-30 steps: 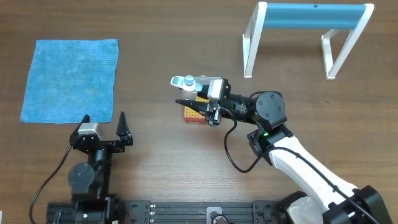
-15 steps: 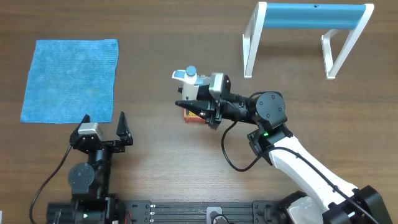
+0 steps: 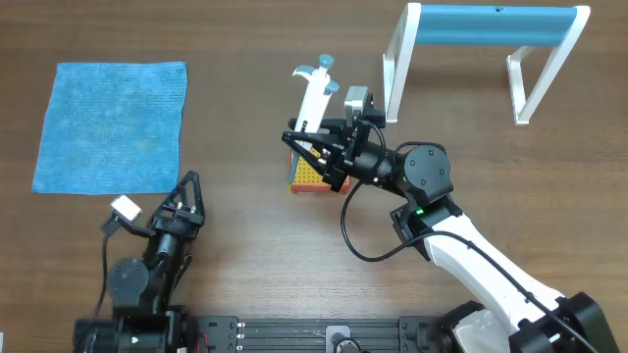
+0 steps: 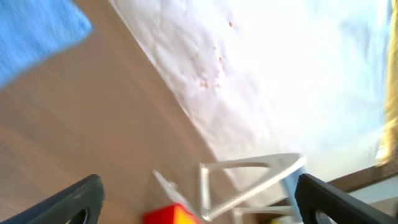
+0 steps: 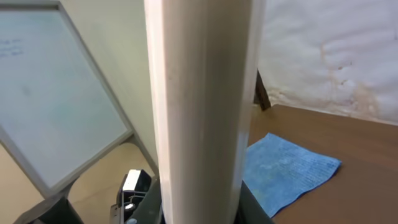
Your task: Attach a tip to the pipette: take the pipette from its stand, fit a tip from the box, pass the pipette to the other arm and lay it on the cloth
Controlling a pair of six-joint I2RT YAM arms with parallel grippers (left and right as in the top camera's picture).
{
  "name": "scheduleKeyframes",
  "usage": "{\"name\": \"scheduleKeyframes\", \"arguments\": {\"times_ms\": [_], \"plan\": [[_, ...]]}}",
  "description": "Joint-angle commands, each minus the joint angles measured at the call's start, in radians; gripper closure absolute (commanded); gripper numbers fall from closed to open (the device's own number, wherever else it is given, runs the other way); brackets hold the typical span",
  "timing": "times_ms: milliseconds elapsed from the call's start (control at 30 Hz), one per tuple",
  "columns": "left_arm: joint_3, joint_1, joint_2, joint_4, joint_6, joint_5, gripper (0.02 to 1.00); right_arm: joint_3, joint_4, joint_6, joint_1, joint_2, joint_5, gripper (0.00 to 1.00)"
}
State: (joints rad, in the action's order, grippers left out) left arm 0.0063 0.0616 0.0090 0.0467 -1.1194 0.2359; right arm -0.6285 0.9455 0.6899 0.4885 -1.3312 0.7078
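Pipette (image 3: 314, 96) pinched in right jaws, left jaws spread: lift clear of tip box (image 3: 305, 178), offer body squarely.

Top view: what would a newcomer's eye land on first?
The white pipette stands out first, clamped in the right gripper near the red-and-yellow tip box at mid-table. After that come the blue cloth at the far left and the blue-topped stand at the upper right.
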Motion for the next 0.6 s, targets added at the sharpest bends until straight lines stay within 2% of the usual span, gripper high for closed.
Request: {"name": "scheduleKeyframes", "arguments": {"times_ms": [33,67,100,133,200,233,267,400,600], "plan": [[-0.001,-0.003,-0.003,-0.051,-0.193,0.169,0.231,-0.017,0.009,0.036,-0.001,0.016,-0.021,0.930],[-0.001,-0.003,-0.003,-0.083,-0.193,0.210,0.277,-0.017,0.009,0.036,-0.001,0.016,-0.021,0.928],[0.000,-0.003,-0.003,-0.120,-0.193,0.259,0.279,-0.017,0.006,0.036,-0.001,0.016,-0.020,0.930],[0.001,-0.003,-0.003,-0.143,-0.193,0.297,0.205,-0.017,0.005,0.036,-0.001,0.016,-0.020,0.928],[0.019,-0.003,-0.002,-0.149,-0.193,0.371,0.134,-0.017,-0.004,0.036,-0.001,0.016,-0.013,0.930],[0.036,-0.003,0.000,-0.149,-0.193,0.414,0.058,-0.017,-0.012,0.036,-0.001,0.016,-0.008,0.930],[0.051,-0.003,0.005,-0.149,-0.193,0.445,0.020,-0.017,-0.023,0.036,-0.001,0.016,-0.002,0.930],[0.140,-0.003,0.066,-0.148,-0.185,0.575,0.023,-0.017,-0.108,0.067,-0.001,0.015,0.056,0.928],[0.320,-0.003,0.291,-0.189,-0.154,0.858,0.023,-0.017,-0.182,0.185,-0.001,0.013,0.172,0.930]]}}
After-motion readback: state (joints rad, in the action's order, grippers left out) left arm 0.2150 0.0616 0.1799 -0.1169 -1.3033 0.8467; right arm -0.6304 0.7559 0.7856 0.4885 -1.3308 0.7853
